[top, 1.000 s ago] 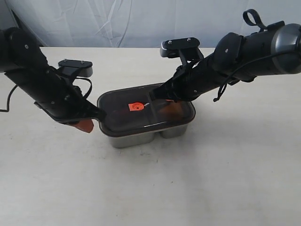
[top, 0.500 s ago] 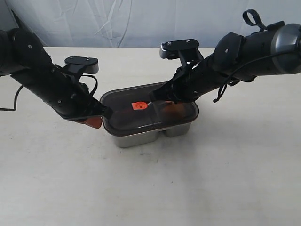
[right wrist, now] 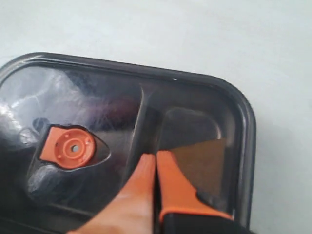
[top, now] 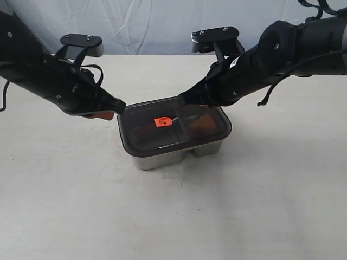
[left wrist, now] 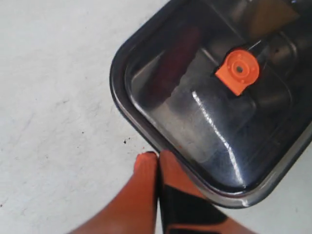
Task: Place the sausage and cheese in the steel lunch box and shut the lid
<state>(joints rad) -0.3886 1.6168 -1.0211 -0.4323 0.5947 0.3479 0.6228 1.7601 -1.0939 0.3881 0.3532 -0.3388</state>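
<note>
The steel lunch box [top: 162,158] stands mid-table with the dark translucent lid [top: 173,127] lying on top, its orange valve tab [top: 161,122] at centre. Through the lid I make out the red sausage [left wrist: 173,58] in one compartment and the cheese [right wrist: 202,163] as a brownish wedge in the other. My left gripper [top: 108,115] is shut and empty, its tips [left wrist: 157,161] beside the lid's left rim, above the table. Shut too, my right gripper [right wrist: 156,163] hovers over the lid near the divider; I cannot tell whether it touches.
The white table [top: 244,206] spreads wide around the box. A pale curtain [top: 162,24] hangs behind. Both black arms reach in over the box from either side.
My left gripper has lifted and drawn back from the lid's left edge. The right arm has risen a little. The box has shifted slightly to the right with the lid on it.
</note>
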